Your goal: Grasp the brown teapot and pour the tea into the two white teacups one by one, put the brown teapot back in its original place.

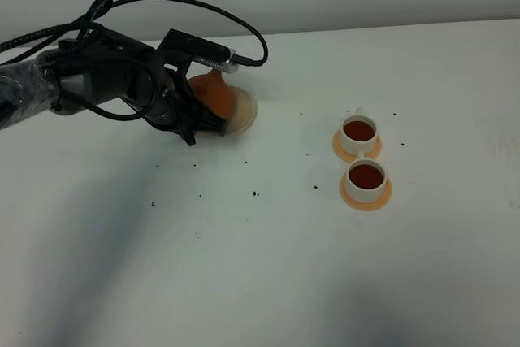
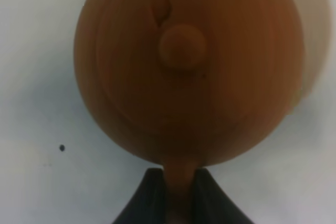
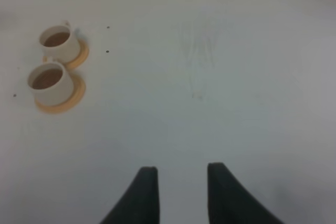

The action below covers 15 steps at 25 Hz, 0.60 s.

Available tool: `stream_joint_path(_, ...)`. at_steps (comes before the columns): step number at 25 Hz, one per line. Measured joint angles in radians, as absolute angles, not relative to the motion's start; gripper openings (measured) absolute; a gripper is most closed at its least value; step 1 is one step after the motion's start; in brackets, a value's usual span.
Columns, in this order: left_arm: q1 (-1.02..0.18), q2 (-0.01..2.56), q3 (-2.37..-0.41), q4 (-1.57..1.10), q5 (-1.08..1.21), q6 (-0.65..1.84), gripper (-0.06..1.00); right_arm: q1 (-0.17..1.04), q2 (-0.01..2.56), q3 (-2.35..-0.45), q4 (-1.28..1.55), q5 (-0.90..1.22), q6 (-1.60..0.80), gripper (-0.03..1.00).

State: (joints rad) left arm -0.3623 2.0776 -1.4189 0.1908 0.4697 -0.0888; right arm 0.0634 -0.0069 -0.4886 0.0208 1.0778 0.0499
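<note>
Left gripper point(image 2: 180, 182) pinches teapot point(image 2: 189, 66) by handle; pot just ahead of jaws, over saucer point(image 1: 244, 111). Both cups point(image 1: 359, 135) full, well off to side. Right gripper point(image 3: 178, 182) spread, empty. Clay pot: rigid, breakable, lid loose; handle only safe hold.

Soft, even light falls on the white table point(image 1: 260, 266), brightest at the far right of the exterior high view and dimming toward the near left, where a broad grey shadow spreads below the left arm point(image 1: 89, 87). No hard glare shows. The brown teapot point(image 2: 189, 72) fills the left wrist view, blurred and too close to be sharp; its edge in the high view is smeared too. The right wrist view is hazy, with the 2 white teacups point(image 3: 52, 61) soft-edged.
</note>
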Motion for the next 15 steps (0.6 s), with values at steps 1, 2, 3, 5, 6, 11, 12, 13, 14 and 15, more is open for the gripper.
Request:
stream_joint_path(1,-0.361,2.078,-1.427,0.192,0.477,-0.089,0.12,0.063,-0.007,-0.489,0.021,1.078,0.050,0.24)
stream_joint_path(2,-0.361,2.078,-1.436,0.193,0.481,-0.089,0.12,0.063,-0.007,-0.489,0.021,1.078,0.050,0.24)
stream_joint_path(3,-0.360,2.078,-1.444,0.196,0.482,-0.089,0.12,0.063,-0.007,-0.489,0.021,1.078,0.050,0.24)
stream_joint_path(5,-0.358,2.078,-1.458,0.201,0.484,-0.089,0.12,0.063,-0.007,-0.489,0.021,1.078,0.050,0.24)
stream_joint_path(6,-0.357,2.078,-1.465,0.201,0.484,-0.089,0.12,0.063,-0.007,-0.489,0.021,1.078,0.050,0.24)
stream_joint_path(11,-0.357,2.079,-1.473,0.200,0.471,-0.089,0.12,0.063,-0.007,-0.489,0.021,1.078,0.050,0.24)
stream_joint_path(12,-0.357,2.080,-1.473,0.198,0.471,-0.089,0.12,0.063,-0.007,-0.489,0.021,1.078,0.050,0.24)
stream_joint_path(13,-0.357,2.084,-1.473,0.195,0.470,-0.089,0.12,0.063,-0.007,-0.489,0.021,1.078,0.050,0.24)
stream_joint_path(14,-0.357,2.088,-1.473,0.193,0.467,-0.089,0.12,0.063,-0.007,-0.489,0.021,1.078,0.050,0.24)
stream_joint_path(15,-0.357,2.093,-1.473,0.191,0.466,-0.089,0.12,0.063,-0.007,-0.489,0.021,1.078,0.050,0.24)
